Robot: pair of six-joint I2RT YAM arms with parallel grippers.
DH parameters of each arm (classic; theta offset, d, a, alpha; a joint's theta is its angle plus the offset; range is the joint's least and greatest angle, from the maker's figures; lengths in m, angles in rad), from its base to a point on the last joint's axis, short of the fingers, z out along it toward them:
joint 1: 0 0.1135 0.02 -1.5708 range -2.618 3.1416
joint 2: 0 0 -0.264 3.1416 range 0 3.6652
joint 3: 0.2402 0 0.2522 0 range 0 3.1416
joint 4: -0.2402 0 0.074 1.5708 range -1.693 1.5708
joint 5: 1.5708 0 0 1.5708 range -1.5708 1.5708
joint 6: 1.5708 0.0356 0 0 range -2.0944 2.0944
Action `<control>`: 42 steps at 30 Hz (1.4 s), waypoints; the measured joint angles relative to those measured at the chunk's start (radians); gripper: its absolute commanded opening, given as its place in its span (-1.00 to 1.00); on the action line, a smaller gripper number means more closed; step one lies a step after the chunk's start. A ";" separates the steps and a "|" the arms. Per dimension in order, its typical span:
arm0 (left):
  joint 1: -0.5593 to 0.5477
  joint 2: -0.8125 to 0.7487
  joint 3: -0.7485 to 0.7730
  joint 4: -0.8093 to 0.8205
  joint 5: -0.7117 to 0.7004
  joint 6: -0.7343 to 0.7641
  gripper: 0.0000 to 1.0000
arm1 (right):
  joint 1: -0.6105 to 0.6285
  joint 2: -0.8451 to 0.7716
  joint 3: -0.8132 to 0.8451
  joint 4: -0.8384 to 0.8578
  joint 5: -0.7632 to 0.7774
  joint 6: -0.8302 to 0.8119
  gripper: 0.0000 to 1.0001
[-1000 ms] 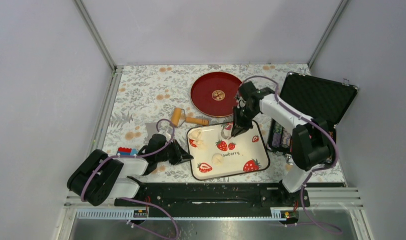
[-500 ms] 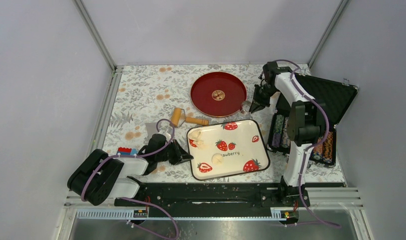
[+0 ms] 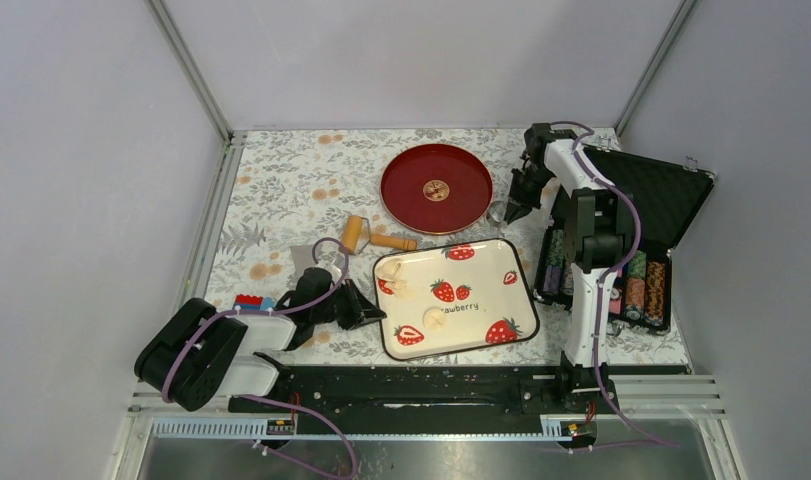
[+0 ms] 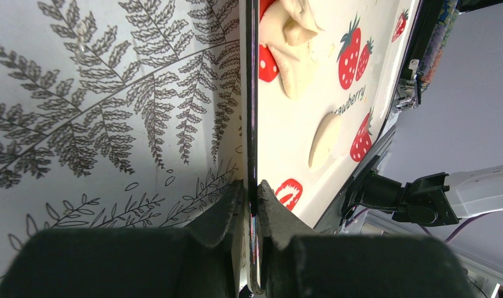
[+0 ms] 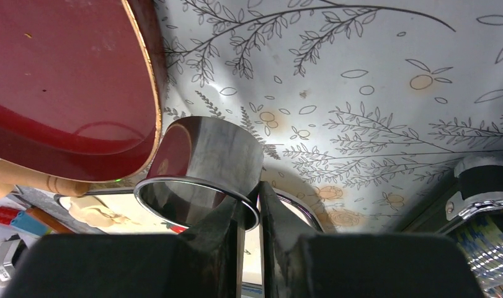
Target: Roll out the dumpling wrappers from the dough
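- Grip check: your right fingers (image 5: 278,214) pinch the wall of the shiny round metal ring cutter (image 5: 205,161), beyond the far right corner of the white strawberry-printed tray (image 3: 491,275).
- Your left fingers (image 4: 221,214) clamp narrow on that tray's left rim.
- On the tray lie soft off-white dough lumps (image 3: 433,318).
- For what is probably a set-down, lower the ring level, clear of the round red plate (image 3: 421,175) beyond the tray.

The left arm (image 3: 261,335) lies low and folded near its base, wrist slanting down. The left fingers (image 4: 227,211) are pinched together on the tray rim (image 4: 250,93). The right arm (image 3: 586,230) reaches far forward, wrist tipped down. The right fingers (image 5: 227,214) are nearly closed, the metal ring (image 5: 205,155) wall clamped between them.
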 measured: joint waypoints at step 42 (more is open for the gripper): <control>-0.027 -0.102 0.245 -0.633 -0.070 0.274 -0.08 | 0.048 -0.701 -0.719 0.117 -0.063 0.046 0.77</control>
